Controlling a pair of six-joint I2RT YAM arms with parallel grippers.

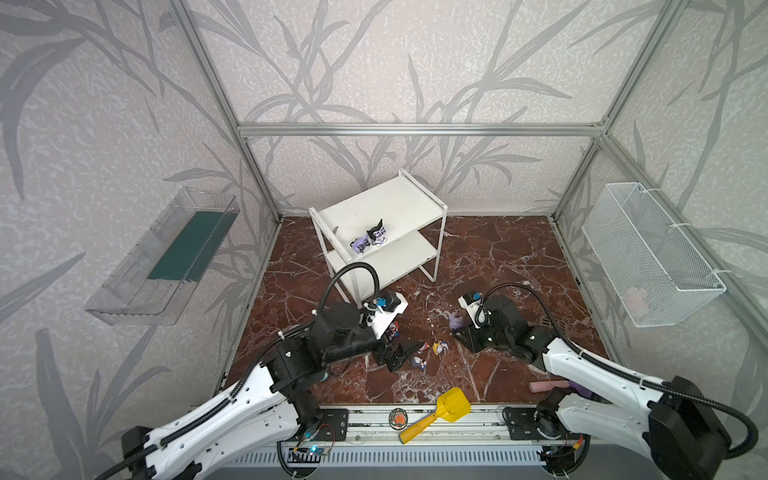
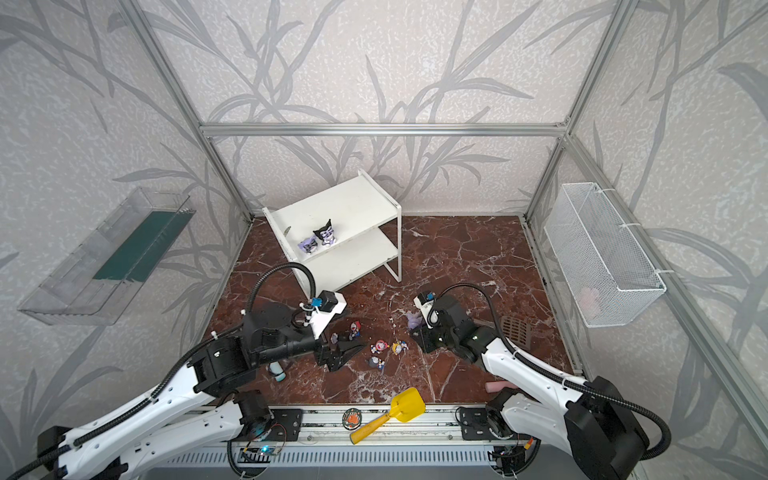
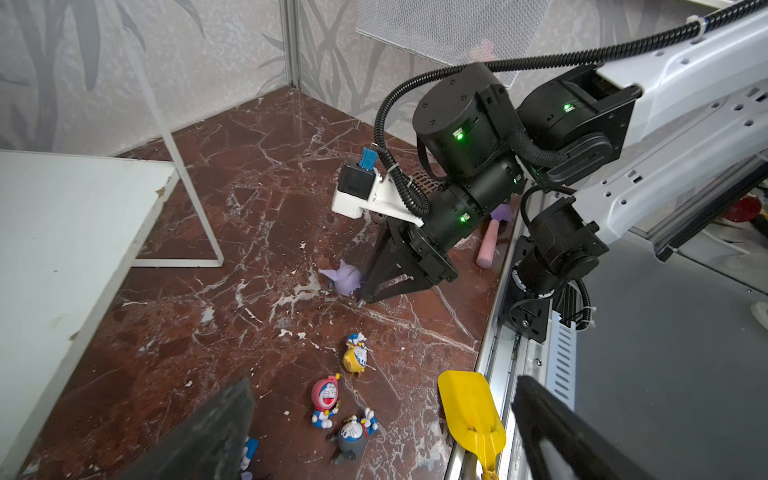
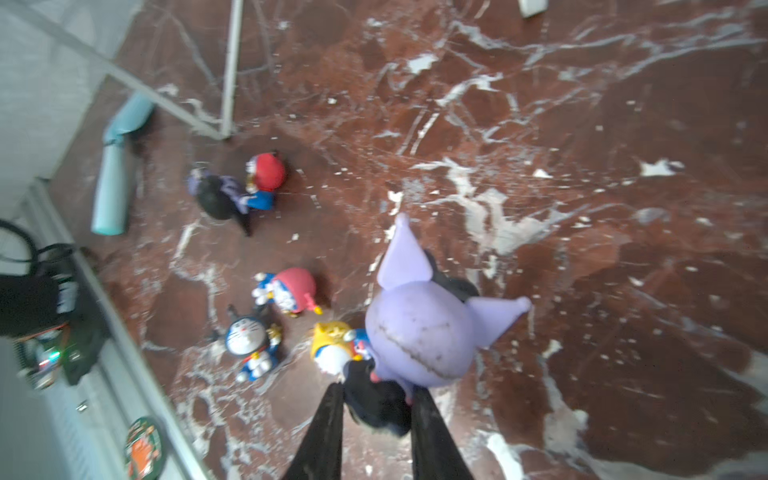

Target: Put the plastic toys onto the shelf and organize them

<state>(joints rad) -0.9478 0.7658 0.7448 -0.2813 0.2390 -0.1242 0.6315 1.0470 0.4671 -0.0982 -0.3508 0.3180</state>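
Two of the plastic toys are already set on the top board of the shelf: a lilac figurine and a black-eared figurine, side by side near that board's front edge. Nothing is seen on the visible part of the lower board. Six toys are off the shelf, so the task is judged to be about a quarter done.

Five of them lie on the floor in front of the shelf, toward the arms' bases. A red-headed toy is touched by a dark toy. Farther from the shelf, a pink-headed toy, a grey-headed toy and a yellow-headed toy are loosely clustered (several are tipped over, so righting may be called for).

The sixth, a purple big-eared figurine, is gripped by the right gripper in front of the shelf. The jaws are drawn narrow on its dark lower body, with the head left free beyond the tips. It is lifted a little off the floor.

The left gripper is spread wide and nothing is held in it. It is held high between the red-headed toy and the cluster.
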